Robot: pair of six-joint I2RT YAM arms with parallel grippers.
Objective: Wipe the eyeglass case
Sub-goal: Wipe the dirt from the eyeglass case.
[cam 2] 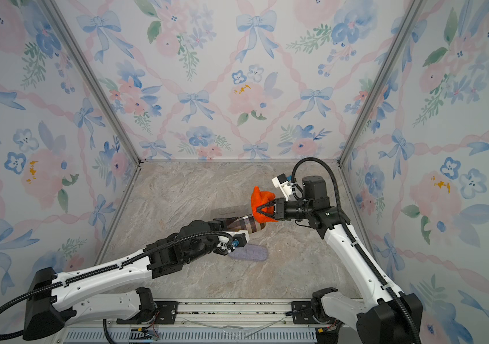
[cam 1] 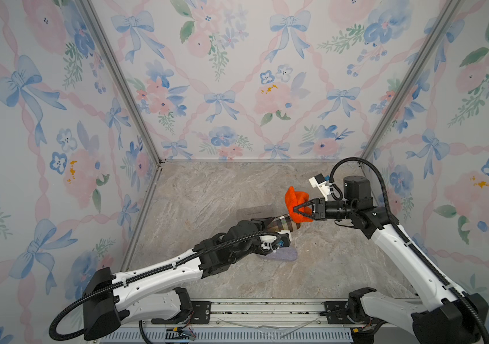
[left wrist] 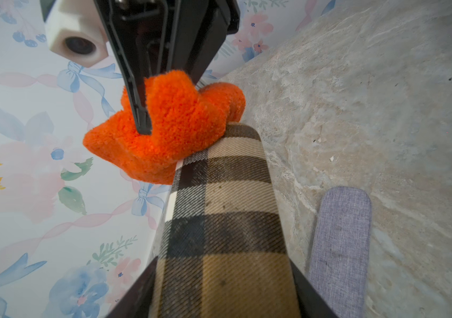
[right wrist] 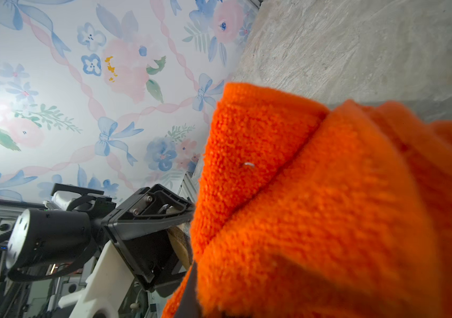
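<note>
The eyeglass case (cam 1: 285,223) (cam 2: 250,225) (left wrist: 225,220) is a long tan, brown and white plaid tube, held above the table. My left gripper (cam 1: 268,222) (cam 2: 227,223) (left wrist: 222,302) is shut on its near end, one black finger on each side. My right gripper (cam 1: 294,210) (cam 2: 260,210) is shut on a bunched fluffy orange cloth (cam 1: 297,199) (cam 2: 262,197) (left wrist: 172,124) (right wrist: 329,206). The cloth presses on the case's far end. In the right wrist view the cloth hides most of the case and of my right fingers.
A flat lavender-grey fabric case (cam 1: 282,255) (cam 2: 249,253) (left wrist: 340,247) lies on the marble tabletop (cam 1: 207,193) just in front of the held case. Floral walls close in the left, back and right sides. A metal rail (cam 1: 267,309) runs along the front edge.
</note>
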